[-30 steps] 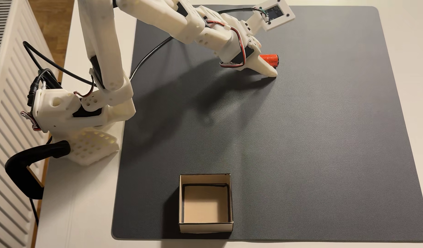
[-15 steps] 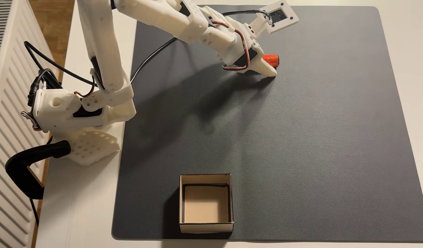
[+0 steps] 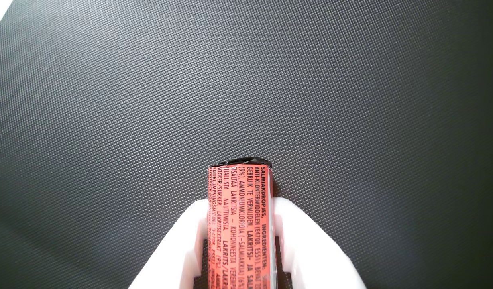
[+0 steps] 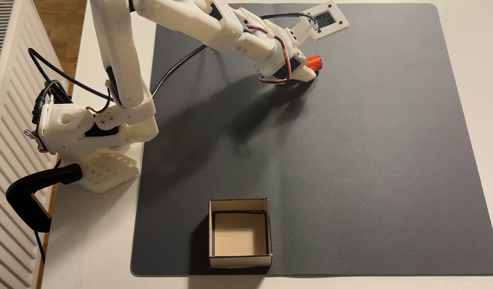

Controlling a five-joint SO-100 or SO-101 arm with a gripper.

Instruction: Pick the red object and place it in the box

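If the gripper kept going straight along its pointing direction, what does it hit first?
Nothing but mat. The gripper is shut on the red object, whose black end leads. Ahead lies bare dark mat; since it tilts downward, the mat itself is probably first contact.

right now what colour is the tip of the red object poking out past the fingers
Black, capping the orange-red printed wrapper of the red object; clearest in the wrist view.

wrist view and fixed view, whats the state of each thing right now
gripper: shut on the red object, one finger at each side of it.
red object: lying lengthwise between the fingers, black end sticking out in front, over the mat.
box: open-topped, empty, upright on the mat's near edge.
mat: flat on the table.
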